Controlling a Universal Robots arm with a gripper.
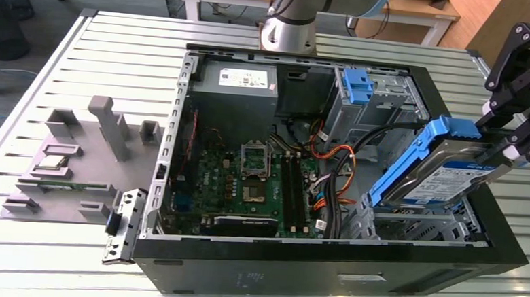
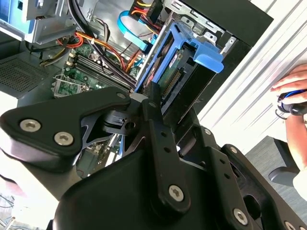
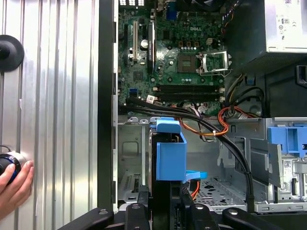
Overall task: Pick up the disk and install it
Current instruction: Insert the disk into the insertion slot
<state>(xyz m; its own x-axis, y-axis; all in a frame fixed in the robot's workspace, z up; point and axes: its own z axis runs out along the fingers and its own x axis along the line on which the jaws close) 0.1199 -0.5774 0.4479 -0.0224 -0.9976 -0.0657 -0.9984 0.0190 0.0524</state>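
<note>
The disk, a silver drive with a white-and-blue label and blue side rails, hangs tilted over the metal drive cage at the front corner of the open computer case, on the exterior view's right. Its lower end sits at the cage opening. My gripper is shut on the disk's raised end. In the second wrist view the gripper clamps the disk end-on. In the first wrist view the disk's blue rail stands over the cage.
Inside the case lie the motherboard, a grey power supply, orange and black cables and a second blue carrier. A grey fixture with parts stands on the exterior view's left. A person's hand rests beside the case.
</note>
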